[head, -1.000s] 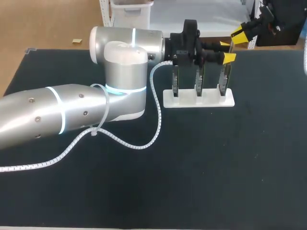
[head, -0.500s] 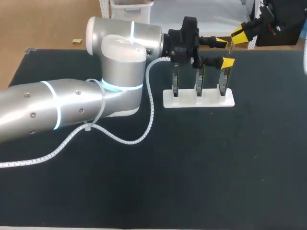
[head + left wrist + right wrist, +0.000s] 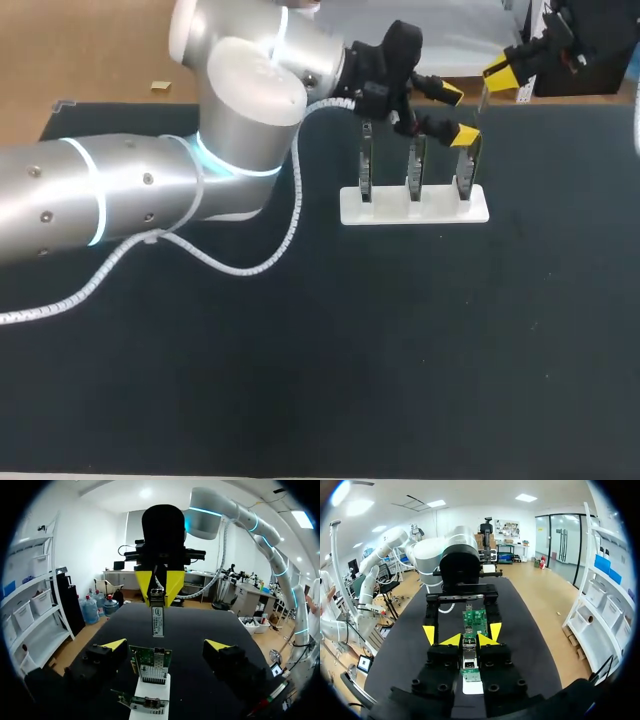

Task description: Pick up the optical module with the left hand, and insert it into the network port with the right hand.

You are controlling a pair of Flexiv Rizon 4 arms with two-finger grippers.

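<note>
Black table [image 3: 400, 350] fills frame; white stand [image 3: 350, 208] with three upright network cards [image 3: 413, 165] at upper middle. Left pincer [image 3: 456, 113] above cards, spread wide, one card between its fingers untouched, gripping nothing. Right pincer [image 3: 498, 70] at upper right, clamped on optical module [image 3: 157, 615] hanging tip-down, clear of cards

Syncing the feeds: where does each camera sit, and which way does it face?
Head view: above, behind, looking down on the table; left arm enters at left.
Left wrist view: along the open left gripper, toward the right gripper holding the optical module.
Right wrist view: along the right gripper, toward the left arm.
Shared: both wrist views show the network card.
</note>
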